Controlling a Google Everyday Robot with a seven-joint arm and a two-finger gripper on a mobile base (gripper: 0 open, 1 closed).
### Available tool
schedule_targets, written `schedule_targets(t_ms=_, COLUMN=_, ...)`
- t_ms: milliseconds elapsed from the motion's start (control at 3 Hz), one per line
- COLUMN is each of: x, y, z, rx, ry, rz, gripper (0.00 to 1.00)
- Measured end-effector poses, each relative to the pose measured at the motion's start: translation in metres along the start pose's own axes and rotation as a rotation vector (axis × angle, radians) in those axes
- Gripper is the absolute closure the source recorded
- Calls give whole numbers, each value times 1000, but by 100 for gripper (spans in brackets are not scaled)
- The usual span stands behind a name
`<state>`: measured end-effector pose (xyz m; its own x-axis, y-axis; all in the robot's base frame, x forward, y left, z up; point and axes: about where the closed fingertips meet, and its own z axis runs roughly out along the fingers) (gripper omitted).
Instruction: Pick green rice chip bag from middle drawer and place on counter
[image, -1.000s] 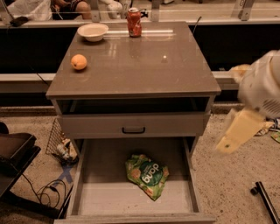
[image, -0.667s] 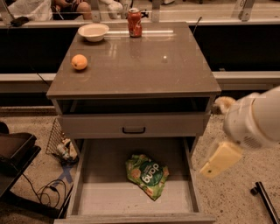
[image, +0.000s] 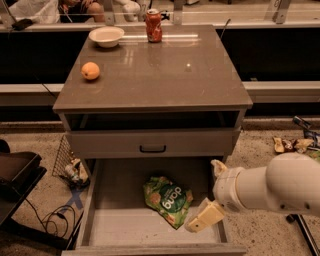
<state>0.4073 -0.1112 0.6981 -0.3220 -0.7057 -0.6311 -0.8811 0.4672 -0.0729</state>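
The green rice chip bag (image: 167, 200) lies crinkled on the bare grey floor of the open middle drawer (image: 120, 225), near its centre. My gripper (image: 204, 218) hangs low over the drawer's right side, just right of the bag and not touching it; its cream finger (image: 206, 216) points down and left. The white arm reaches in from the right. The counter (image: 165, 75) is the glossy grey-brown top of the cabinet above.
On the counter stand an orange (image: 90, 70) at the left, a white bowl (image: 106, 36) and a red can (image: 153, 25) at the back. A closed drawer front with a black handle (image: 152, 148) sits above the open drawer. Wrappers (image: 292, 145) lie on the floor at the right, cables (image: 50, 217) at the left.
My arm has swung down and left from beside the cabinet, bringing the gripper over the drawer's right side close to the bag. The bag has not moved.
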Motion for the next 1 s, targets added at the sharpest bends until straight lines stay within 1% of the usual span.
schedule_targets(t_ms=333, x=-5, y=-20, z=4, rx=75, ry=-28, rz=4, gripper=0)
schedule_targets(t_ms=667, x=-5, y=-20, z=4, rx=75, ry=-28, rz=4, gripper=0)
schedule_targets(t_ms=1000, x=1, y=-24, z=28, rx=91, ry=-45, rz=30, gripper=0)
